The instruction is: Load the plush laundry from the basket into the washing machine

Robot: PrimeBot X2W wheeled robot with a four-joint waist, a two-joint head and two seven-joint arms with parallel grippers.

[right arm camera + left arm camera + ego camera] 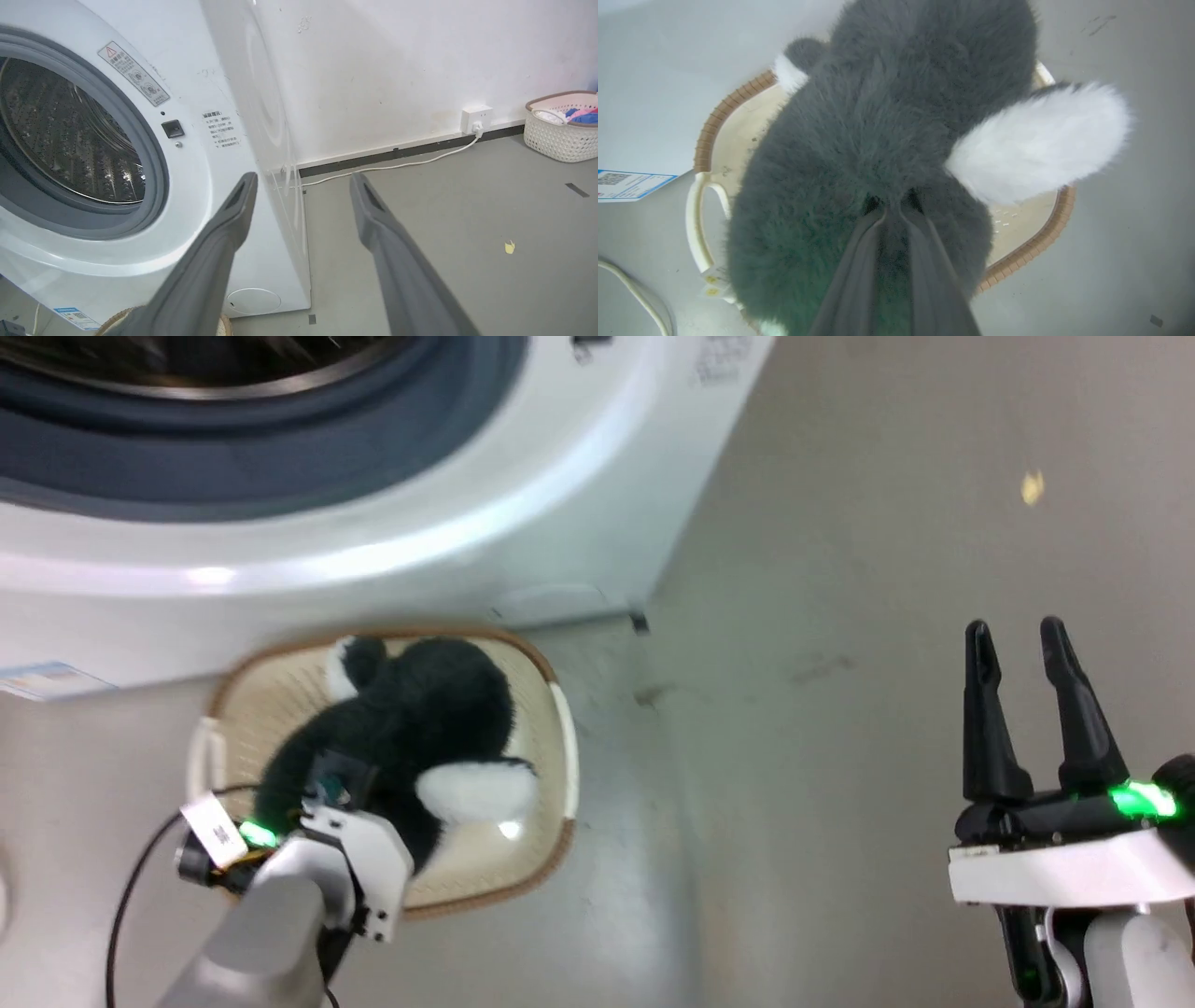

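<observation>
The left pincer (892,207) is clamped together on the dark fur of the fluffy black plush toy (420,709) with white patches, which hangs over the cream oval plastic basket (485,894) with a brown rim. The basket stands on the grey floor (840,616), just on the near side of the white front-loading washing machine (373,551), whose porthole is open. Well to the right, the right pincer (1015,644) hangs with its fingers apart, holding nothing.

open washing machine (219,196) porthole (156,163), basket (495,868) beneath
</observation>
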